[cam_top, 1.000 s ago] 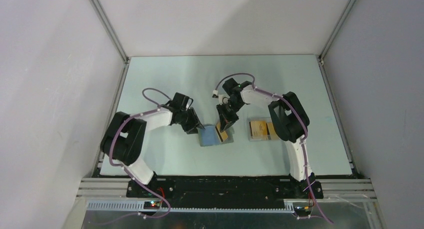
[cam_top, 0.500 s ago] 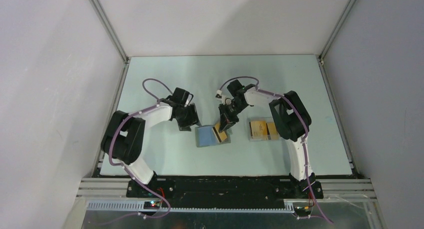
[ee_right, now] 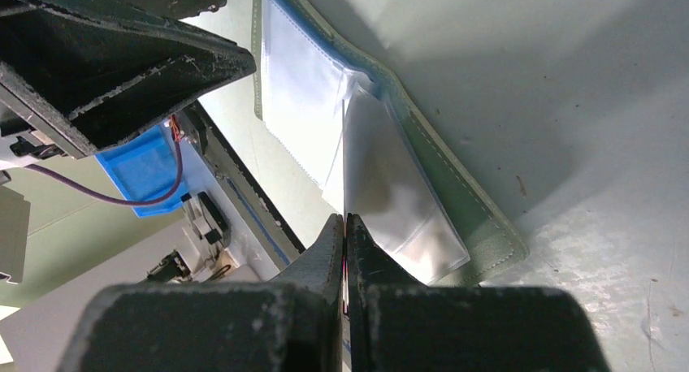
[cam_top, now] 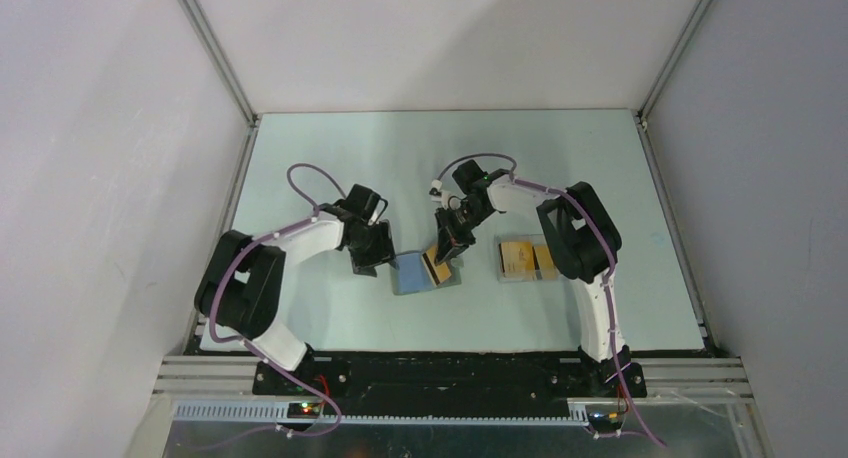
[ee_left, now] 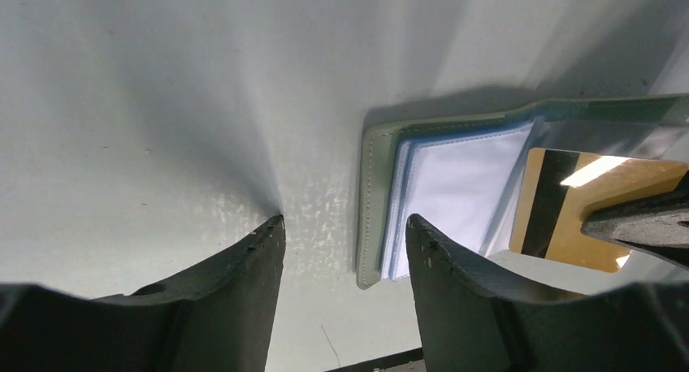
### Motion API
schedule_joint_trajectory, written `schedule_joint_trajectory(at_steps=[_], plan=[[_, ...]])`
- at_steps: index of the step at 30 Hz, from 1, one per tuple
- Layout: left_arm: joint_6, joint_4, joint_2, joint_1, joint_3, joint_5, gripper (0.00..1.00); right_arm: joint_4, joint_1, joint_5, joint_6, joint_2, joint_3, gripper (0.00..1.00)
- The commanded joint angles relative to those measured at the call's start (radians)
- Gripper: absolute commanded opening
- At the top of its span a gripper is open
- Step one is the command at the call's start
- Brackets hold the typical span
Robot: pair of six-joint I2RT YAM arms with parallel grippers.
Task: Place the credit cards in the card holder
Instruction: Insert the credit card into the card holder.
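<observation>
The card holder (cam_top: 413, 276) lies spread open on the pale counter (cam_top: 330, 158), between the two arms and near the front edge; its grey-green cover faces down and the bluish inside with clear sleeves faces up. The right gripper (cam_top: 446, 262) reaches down over the holder's right half, its jaws pressed together on a credit card (cam_top: 436, 269); this card is orange-gold with a black stripe, and it stands tilted with its lower part against the sleeves on that side. In the right wrist view the card is seen only edge-on, as a thin line between the two fingers (ee_right: 323, 254), and it points at the mouth of a clear sleeve; whether its edge is already inside the sleeve I cannot tell. The left gripper (cam_top: 364, 264) sits just left of the holder, its jaws spread and holding nothing; from its own camera bare counter shows between the two dark fingers (ee_left: 252, 266), and the right-hand one overlaps the holder's near left corner in the picture, though whether it touches I cannot tell. To the right of the holder, close beside the right arm, a clear tray (cam_top: 499, 261) rests on the counter; more orange-gold cards (cam_top: 517, 259) lie flat in it.
</observation>
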Motion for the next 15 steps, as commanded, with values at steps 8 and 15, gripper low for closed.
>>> schedule_joint_trajectory(at_steps=[8,15], plan=[[0.004,-0.016,0.075,-0.027,0.034,0.015,0.61,-0.075,0.020,0.012,-0.002,0.030,0.028,0.00],[0.002,-0.016,0.093,-0.029,0.050,0.021,0.58,-0.028,0.020,-0.049,0.013,0.038,0.029,0.00]])
